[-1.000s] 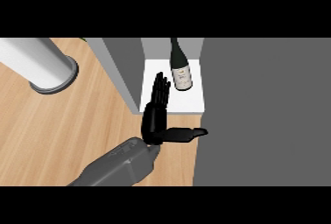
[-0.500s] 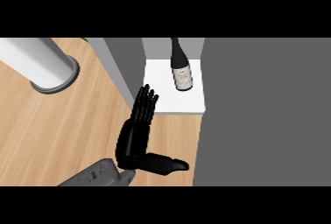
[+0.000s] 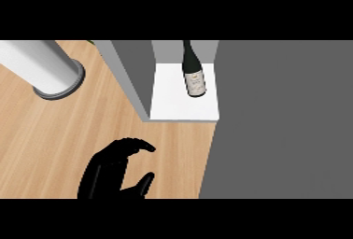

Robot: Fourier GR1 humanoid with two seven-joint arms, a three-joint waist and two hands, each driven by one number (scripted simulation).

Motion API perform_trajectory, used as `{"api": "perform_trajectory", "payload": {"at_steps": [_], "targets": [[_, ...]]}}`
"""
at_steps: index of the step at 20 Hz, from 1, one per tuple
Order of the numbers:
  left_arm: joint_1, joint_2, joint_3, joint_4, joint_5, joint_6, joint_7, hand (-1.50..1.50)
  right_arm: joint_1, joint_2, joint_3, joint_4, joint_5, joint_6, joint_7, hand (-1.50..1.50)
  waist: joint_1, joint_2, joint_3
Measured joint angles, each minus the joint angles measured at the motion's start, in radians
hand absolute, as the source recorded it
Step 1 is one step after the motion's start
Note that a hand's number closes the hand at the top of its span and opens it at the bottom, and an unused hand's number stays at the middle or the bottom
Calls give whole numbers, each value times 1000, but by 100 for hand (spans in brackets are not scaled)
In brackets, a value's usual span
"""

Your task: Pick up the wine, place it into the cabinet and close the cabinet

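Wine (image 3: 194, 74) neck cut off above.

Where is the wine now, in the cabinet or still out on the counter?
In the cabinet: the wine bottle stands on the white cabinet shelf, between the cabinet's grey walls. No hand touches it.

Bare counter (image 3: 76, 135) ahead — cabinet wall (image 3: 131, 79) and wine bottle (image 3: 194, 77) crowd the white shelf (image 3: 185, 105).

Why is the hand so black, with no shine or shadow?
In the head view, the hand is flat black all over, no glare, and casts no shadow on the wooden counter; the bottle on the white shelf shows no shadow either.
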Motion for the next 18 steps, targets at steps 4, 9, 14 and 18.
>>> {"api": "perform_trajectory", "payload": {"at_steps": [4, 9, 14, 18], "targets": [[78, 97, 36, -85, 2, -48, -5, 150, 32, 11, 76, -1, -21, 24, 26, 150, 0, -1, 0], [189, 212, 99, -156, 25, -113, -22, -150, 36, 58, 226, -8, -25, 6, 64, 150, 2, -2, -1], [317, 326, 192, -198, 65, -210, -77, -150, -3, 117, 411, -9, -15, -50, 141, 150, 8, -4, -2], [406, 381, 269, -194, 113, -294, -123, -150, -39, 145, 541, -5, 44, -134, 200, 150, 8, -7, -3]]}}
